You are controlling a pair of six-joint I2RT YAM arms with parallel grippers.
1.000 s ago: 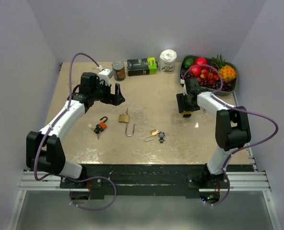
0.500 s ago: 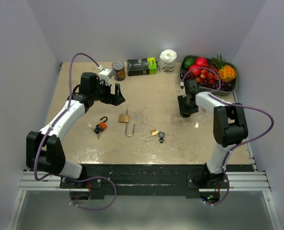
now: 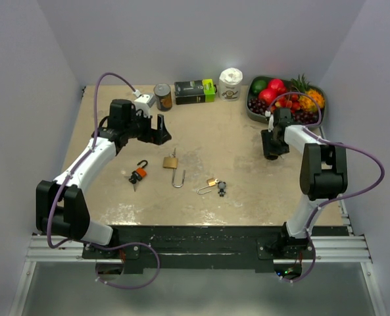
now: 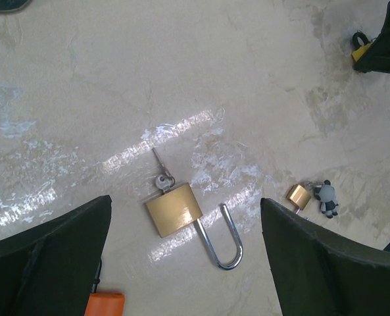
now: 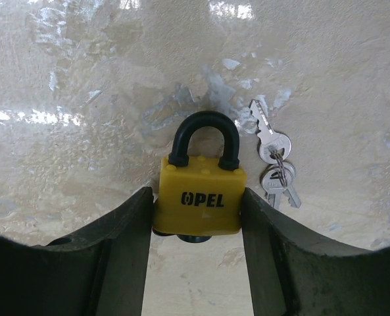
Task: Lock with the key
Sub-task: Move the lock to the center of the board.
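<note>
Beige and scuffed, the desk (image 3: 234, 151) fills the middle of the top view between pale walls. At upper left the left gripper (image 3: 157, 130) hovers with its fingers spread wide and nothing between them, in the same spot as a second ago. Below it lies an orange padlock (image 3: 139, 173) with a dark shackle. Just to its right is a brass padlock (image 4: 173, 209) whose long shackle (image 4: 224, 240) stands open, with a key (image 4: 160, 174) touching the end opposite. In the left wrist view this lock lies between the two dark fingers but apart from both. Further right sits a small brass padlock (image 4: 298, 195) just beside a panda charm (image 4: 326, 197). The right gripper (image 3: 270, 148) has shifted rightward since the earlier frames and is now below the fruit bowl (image 3: 250, 105), near the desk's right edge. It is clenched on a yellow padlock (image 5: 200, 194) with its shackle shut, both fingers pressing its sides. Three keys (image 5: 277, 168) lie on the desk just to its right.
</note>
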